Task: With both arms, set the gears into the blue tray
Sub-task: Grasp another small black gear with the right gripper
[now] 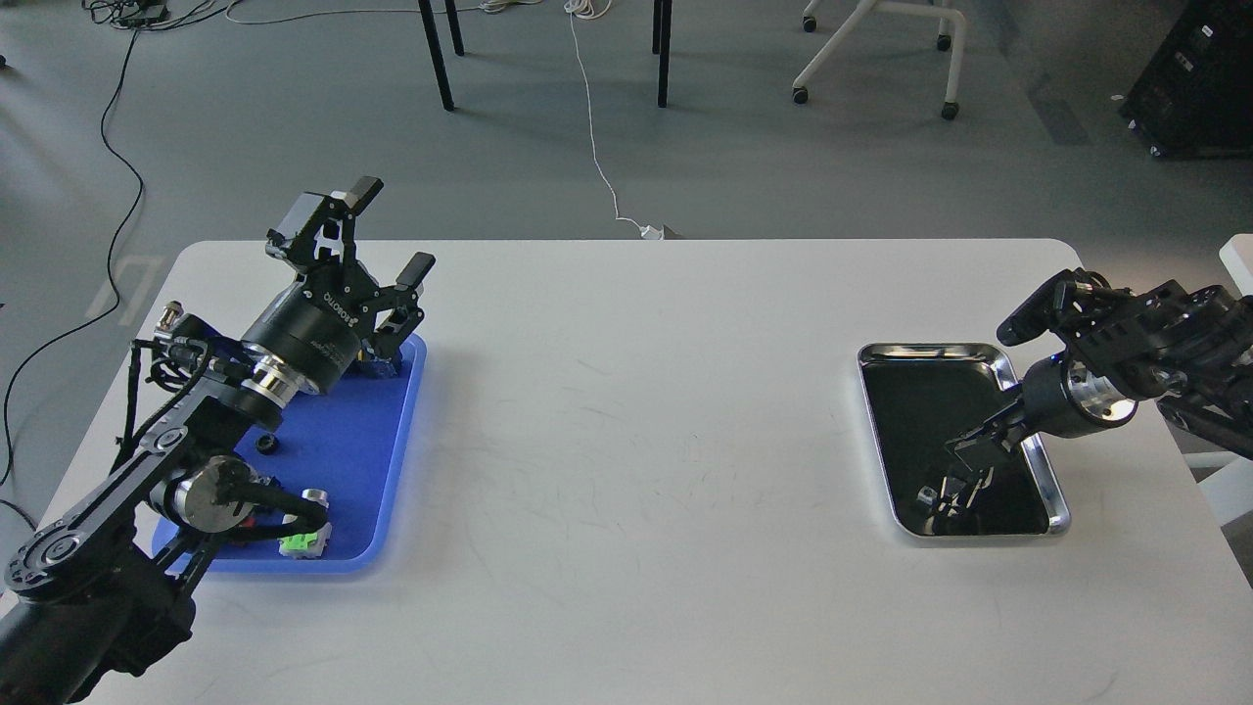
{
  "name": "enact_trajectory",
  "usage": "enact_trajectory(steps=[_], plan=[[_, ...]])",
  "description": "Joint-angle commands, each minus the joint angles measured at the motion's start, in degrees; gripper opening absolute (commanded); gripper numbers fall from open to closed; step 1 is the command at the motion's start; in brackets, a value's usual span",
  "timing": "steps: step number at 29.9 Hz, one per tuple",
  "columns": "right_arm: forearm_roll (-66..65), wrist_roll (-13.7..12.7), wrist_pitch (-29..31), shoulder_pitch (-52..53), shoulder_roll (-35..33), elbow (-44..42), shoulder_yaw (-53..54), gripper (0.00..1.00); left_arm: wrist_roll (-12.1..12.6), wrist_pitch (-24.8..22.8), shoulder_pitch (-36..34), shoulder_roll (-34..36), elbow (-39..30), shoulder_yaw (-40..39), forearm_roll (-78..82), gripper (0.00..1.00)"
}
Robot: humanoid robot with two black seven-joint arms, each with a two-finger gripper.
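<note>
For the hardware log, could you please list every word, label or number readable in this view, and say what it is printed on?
"ROBOTIQ": white lettering on the black cylindrical body of the left gripper, read with some effort.
Right gripper: no lettering legible.
Blue tray, steel tray: no text seen.

The blue tray lies on the table under my left claw, one gear in it. Below my right claw, far right, sits the steel tray.

A small black gear lies flat on the blue tray, below and behind the left gripper's spread jaws.
</note>
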Motion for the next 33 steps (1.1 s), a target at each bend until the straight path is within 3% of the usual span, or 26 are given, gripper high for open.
enact_trajectory(steps=[1, 8, 21, 33], plan=[[0.2, 0.0, -0.6, -0.5, 0.2, -0.3, 0.1, 0.87, 0.0, 0.0, 0.1, 0.1, 0.0, 0.0, 0.0, 0.98], [0.2, 0.0, -1.1, -0.8, 0.1, -0.3, 0.0, 0.7, 0.0, 0.0, 0.2, 0.1, 0.0, 0.1, 0.0, 0.98], [0.4, 0.0, -1.3, -1.7, 1.1, -1.3, 0.1, 0.63, 0.0, -0.1, 0.3, 0.1, -0.1, 0.0, -0.1, 0.98], [0.4, 0.0, -1.7, -1.9, 1.2, -1.3, 0.0, 0.31, 0.0, -0.1, 0.3, 0.3, -0.1, -0.1, 0.0, 0.98]])
